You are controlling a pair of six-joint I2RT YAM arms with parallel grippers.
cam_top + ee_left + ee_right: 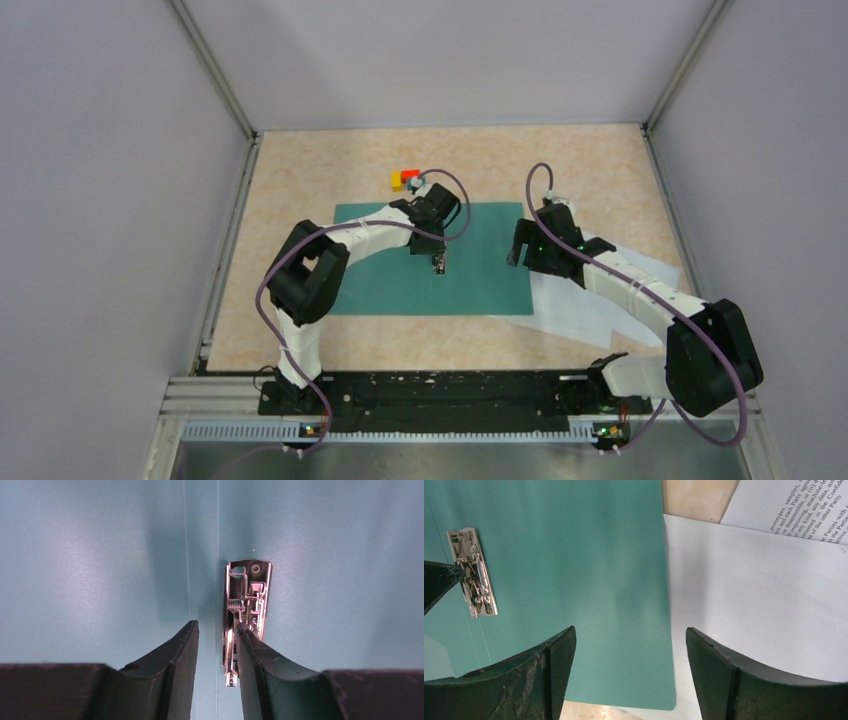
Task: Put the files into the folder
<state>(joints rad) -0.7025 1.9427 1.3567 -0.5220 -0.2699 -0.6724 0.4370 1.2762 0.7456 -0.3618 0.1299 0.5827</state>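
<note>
Files [588,320] half beneath right arm [640,290]

1. The folder [480,270] lies opened flat in the middle of the table [300,170], its long edges running left to right.
2. The clip [247,595] sits on the folder's spine, about midway across it.
3. The files [575,318] lie overlapping one another toward the table's right edge, and the folder's right edge rests over their left margin.
4. Some small blocks [403,179] sit on the table just behind the folder's far edge, left of its centre.
5. The left gripper [216,625] is right over the clip, with one finger touching it.
6. The right gripper [630,630] hangs above the folder's right edge, one finger over the folder and the other over the files.
</note>
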